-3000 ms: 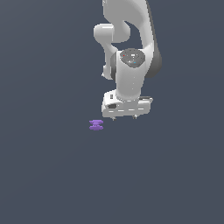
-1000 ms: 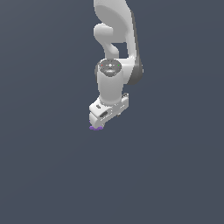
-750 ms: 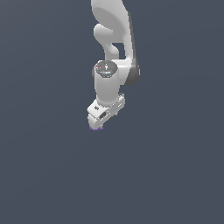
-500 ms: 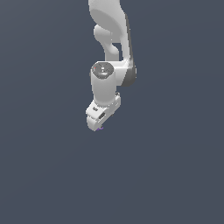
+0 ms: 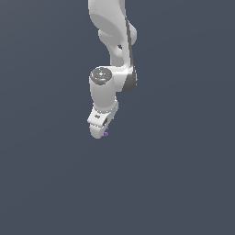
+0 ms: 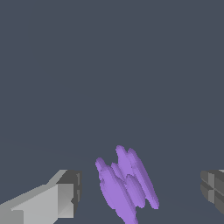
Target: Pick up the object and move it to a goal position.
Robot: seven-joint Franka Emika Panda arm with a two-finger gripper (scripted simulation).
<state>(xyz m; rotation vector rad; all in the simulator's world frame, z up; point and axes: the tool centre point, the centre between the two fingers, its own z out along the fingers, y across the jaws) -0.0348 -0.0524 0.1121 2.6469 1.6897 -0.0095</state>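
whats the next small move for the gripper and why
Probably keep turning the open gripper and shift it slightly left, to line up with the spool before closing. In the wrist view the purple spool sits between the two fingertips, with clear gaps on both sides, so the gripper is open and positioned around it, not yet gripping.

- A plain, flat, dark slate-grey surface (image 5: pixel 183 183) fills the whole exterior view, with no markings or edges visible.
- The same uniform grey surface (image 6: pixel 109 65) forms the background in the wrist view.
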